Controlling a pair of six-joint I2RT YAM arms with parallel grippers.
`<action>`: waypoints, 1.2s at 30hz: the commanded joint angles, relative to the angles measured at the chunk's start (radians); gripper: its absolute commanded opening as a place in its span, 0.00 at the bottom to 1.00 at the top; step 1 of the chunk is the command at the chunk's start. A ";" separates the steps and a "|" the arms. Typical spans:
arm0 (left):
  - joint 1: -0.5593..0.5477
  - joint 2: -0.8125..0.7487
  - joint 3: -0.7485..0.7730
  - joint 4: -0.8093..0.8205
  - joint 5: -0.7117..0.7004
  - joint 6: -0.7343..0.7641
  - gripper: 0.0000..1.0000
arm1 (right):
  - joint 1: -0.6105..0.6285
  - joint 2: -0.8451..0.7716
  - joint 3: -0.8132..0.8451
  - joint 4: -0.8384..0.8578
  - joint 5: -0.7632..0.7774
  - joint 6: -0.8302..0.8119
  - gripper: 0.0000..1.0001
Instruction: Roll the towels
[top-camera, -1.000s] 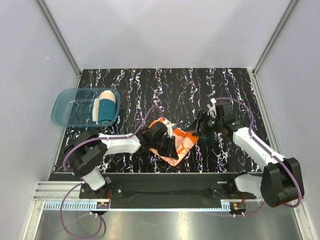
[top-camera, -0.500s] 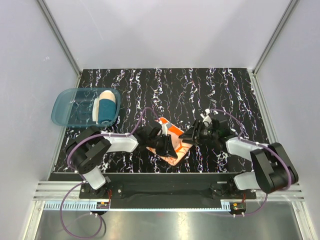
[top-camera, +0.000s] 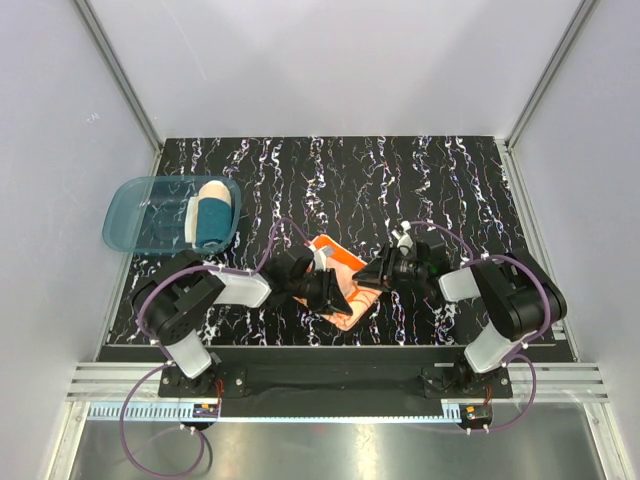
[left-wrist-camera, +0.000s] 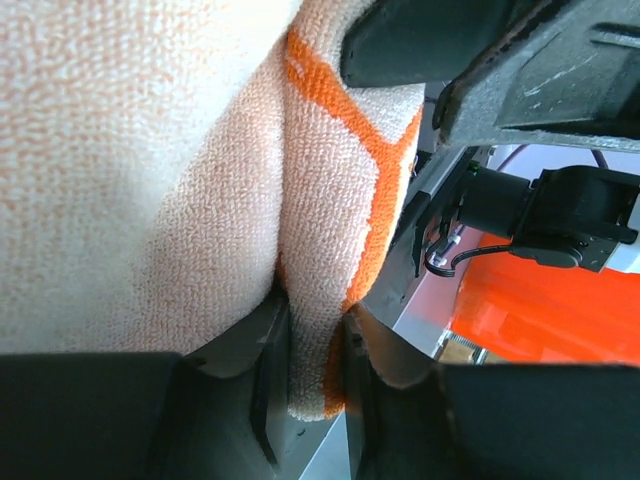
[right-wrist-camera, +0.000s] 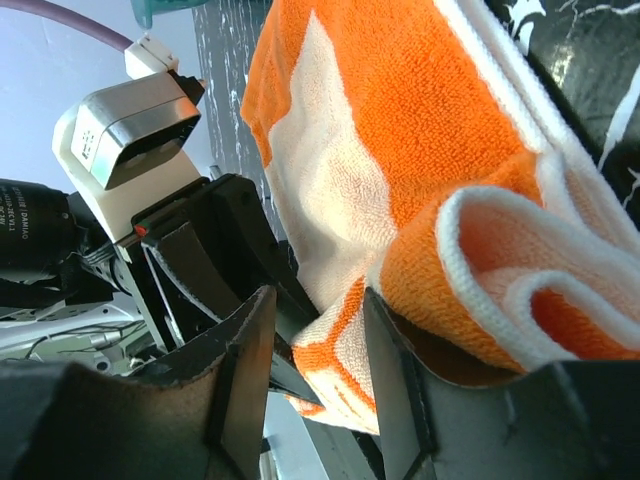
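Inspecting from above: worktop (top-camera: 450, 170) carries tray (top-camera: 125, 220) at its left edge, with the teal towel (top-camera: 210, 222) lying in it already rolled, judged finished and set out of the way. Orange towel (top-camera: 338, 256) lies rumpled and partly folded near front centre, between both arms, where each can reach an end. Left gripper (left-wrist-camera: 310, 370) is clamped on a doubled fold, evidently anchoring it. Right gripper (right-wrist-camera: 318, 370) straddles the opposite edge, cloth between its fingers; whether it has bitten, I cannot tell.
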 joint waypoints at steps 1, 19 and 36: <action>0.006 -0.012 -0.025 -0.104 -0.090 0.048 0.34 | 0.007 0.067 0.010 0.025 0.046 -0.036 0.48; -0.252 -0.313 0.387 -0.858 -0.858 0.549 0.80 | 0.049 0.093 0.113 -0.221 0.086 -0.180 0.46; -0.419 -0.034 0.525 -0.748 -0.888 0.786 0.79 | 0.073 0.121 0.144 -0.266 0.086 -0.198 0.45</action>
